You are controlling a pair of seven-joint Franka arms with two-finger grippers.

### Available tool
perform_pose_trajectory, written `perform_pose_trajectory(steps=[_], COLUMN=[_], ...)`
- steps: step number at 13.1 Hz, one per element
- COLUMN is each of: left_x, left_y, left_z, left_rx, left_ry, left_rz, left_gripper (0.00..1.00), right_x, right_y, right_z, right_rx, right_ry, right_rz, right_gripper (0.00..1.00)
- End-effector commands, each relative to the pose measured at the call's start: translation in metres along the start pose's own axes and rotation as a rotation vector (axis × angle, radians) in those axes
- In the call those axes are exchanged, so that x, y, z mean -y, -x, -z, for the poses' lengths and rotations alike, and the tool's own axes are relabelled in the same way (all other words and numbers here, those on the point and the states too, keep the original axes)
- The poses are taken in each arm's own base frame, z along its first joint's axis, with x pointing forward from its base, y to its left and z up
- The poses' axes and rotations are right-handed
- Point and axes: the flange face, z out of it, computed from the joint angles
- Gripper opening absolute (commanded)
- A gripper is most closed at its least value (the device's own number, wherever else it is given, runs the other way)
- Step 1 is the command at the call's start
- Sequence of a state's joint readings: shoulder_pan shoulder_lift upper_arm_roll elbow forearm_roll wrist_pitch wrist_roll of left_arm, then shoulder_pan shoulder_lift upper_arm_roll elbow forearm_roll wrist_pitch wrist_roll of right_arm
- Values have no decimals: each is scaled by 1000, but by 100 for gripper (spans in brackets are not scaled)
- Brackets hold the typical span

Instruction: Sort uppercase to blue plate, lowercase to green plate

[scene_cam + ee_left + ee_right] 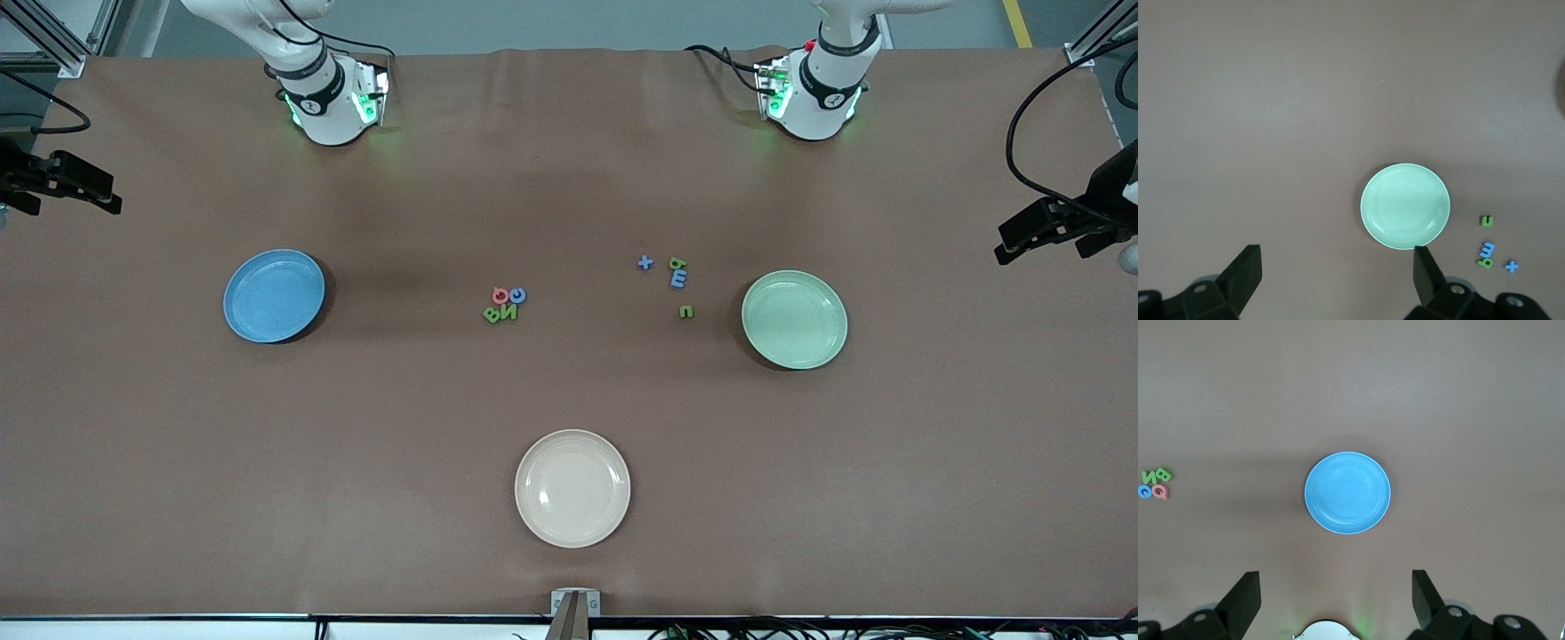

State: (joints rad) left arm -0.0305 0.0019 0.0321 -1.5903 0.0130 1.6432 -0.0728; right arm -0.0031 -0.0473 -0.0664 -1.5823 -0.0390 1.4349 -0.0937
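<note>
Sorting not yet begun, as judged from the layout: the glossy round blue plate [274,295], toward the right arm's end of the table, holds nothing, the four flat uppercase letters [504,303] lie clustered and touching on the matte brown table [569,178] near its middle, and the four lowercase letters [676,283] lie loosely spread just beside the empty, shallow-rimmed green plate [794,319] toward the left arm's end. A cream plate [573,488] sits nearest the front camera. The right gripper [1337,600] waits high over the blue plate and the left gripper [1337,273] over the green plate, jaws of each spread wide, holding nothing.
</note>
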Motion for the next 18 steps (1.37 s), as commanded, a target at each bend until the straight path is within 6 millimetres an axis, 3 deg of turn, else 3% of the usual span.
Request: perform_pose_trajectory(steps=[1, 8, 10, 11, 14, 18], left_x=[2, -2, -10, -21, -87, -186], left_y=[6, 11, 14, 11, 15, 29], left_z=[7, 4, -9, -19, -52, -122], left_rx=[-3, 45, 114, 135, 202, 221], left_ry=[17, 35, 105, 106, 111, 96], left_rz=[-20, -7, 3, -14, -79, 14], left_gripper=[100, 100, 100, 100, 100, 100], right_x=[2, 6, 5, 4, 5, 3], right_y=[11, 13, 17, 20, 26, 27], right_z=[7, 10, 10, 6, 4, 3], right_rx=[-29, -45, -60, -70, -81, -74], right_ry=[-14, -58, -60, -65, -67, -83], right_rz=[11, 14, 14, 11, 8, 0], right_gripper=[100, 100, 100, 100, 100, 100])
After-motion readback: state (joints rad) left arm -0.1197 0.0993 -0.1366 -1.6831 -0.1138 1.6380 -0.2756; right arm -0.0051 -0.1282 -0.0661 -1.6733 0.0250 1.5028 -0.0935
